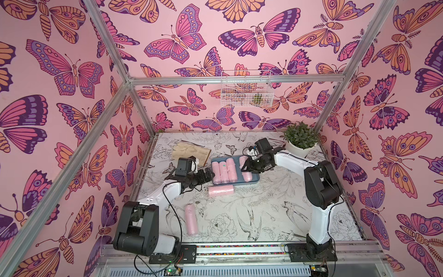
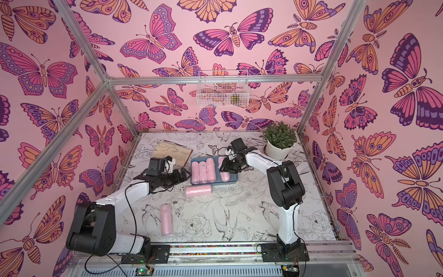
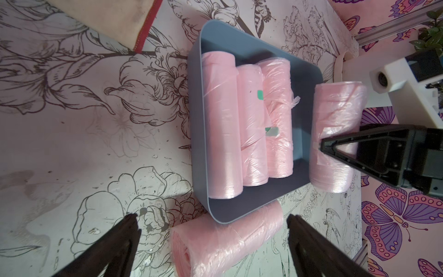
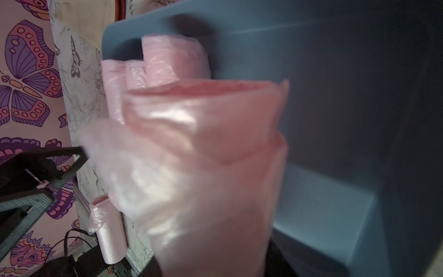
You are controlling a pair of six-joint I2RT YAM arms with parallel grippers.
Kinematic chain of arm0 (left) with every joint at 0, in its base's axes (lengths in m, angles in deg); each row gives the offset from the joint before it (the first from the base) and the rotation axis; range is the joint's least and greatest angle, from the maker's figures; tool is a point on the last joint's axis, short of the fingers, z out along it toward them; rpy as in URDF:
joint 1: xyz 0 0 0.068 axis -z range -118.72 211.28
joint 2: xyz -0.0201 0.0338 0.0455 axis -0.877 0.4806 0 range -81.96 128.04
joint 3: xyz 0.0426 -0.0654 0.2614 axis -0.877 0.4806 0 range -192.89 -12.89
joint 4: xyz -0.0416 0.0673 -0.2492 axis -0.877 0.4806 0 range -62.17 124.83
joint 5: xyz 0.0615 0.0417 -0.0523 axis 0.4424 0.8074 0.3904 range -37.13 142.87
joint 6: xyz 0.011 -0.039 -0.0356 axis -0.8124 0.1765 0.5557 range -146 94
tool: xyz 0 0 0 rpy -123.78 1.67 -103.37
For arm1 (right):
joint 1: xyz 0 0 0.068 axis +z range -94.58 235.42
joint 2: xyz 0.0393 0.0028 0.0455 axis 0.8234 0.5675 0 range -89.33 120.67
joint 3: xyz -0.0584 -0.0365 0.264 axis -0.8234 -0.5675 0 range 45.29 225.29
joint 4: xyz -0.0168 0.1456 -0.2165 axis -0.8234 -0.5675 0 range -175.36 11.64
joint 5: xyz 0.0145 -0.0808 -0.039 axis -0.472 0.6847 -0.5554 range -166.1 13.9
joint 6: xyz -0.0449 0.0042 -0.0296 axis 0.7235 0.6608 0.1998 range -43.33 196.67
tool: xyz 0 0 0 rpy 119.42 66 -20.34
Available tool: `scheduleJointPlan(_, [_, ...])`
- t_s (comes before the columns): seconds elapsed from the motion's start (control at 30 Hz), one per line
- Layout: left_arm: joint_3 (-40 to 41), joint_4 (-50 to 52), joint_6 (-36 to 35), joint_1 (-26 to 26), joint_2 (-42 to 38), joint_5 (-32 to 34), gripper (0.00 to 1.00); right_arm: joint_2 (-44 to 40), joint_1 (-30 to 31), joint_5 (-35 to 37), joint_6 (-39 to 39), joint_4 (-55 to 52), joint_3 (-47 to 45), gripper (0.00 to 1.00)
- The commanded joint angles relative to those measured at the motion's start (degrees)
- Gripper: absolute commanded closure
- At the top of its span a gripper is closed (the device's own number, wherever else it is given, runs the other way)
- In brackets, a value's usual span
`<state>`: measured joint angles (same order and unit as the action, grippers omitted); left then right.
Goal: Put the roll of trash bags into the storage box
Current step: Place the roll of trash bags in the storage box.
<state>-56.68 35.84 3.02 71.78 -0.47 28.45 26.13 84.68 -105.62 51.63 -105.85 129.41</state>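
Roll of trash bags [image 3: 335, 134], likely light, squashy and slick-skinned, hangs clamped mid-length in right gripper [image 1: 246, 167] over storage box [image 1: 239, 184], right end, frame centre; left gripper [image 1: 206, 177] gapes empty at box's left.

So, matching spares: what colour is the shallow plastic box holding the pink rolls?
Slate blue; the shallow plastic storage box shows best in the left wrist view.

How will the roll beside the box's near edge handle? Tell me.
A cylinder lying on its side, the roll probably rolls if nudged. Its glossy, wrinkled film looks slippery and soft, so it likely dents or slips under the jaws.
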Motion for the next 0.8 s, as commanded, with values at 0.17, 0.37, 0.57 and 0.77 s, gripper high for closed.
scheduleJointPlan(0.17, [-0.4, 1.0, -0.7, -0.3, 0.2, -0.8, 0.00, 5.1, -0.4, -3.4, -5.0, 4.8, 4.6, 0.62])
scheduleJointPlan(0.37, [-0.2, 1.0, -0.6, -0.3, 0.2, -0.9, 0.00, 7.5, -0.4, -3.6, -6.1, 5.2, 6.0, 0.62])
scheduleJointPlan(0.57, [0.1, 1.0, -0.7, -0.3, 0.0, -1.0, 0.00, 9.3, -0.4, -3.6, -6.3, 4.9, 6.9, 0.62])
scheduleJointPlan(0.77, [0.2, 1.0, -0.8, -0.3, -0.2, -1.0, 0.00, 10.6, -0.4, -4.1, -6.3, 4.7, 7.1, 0.60])
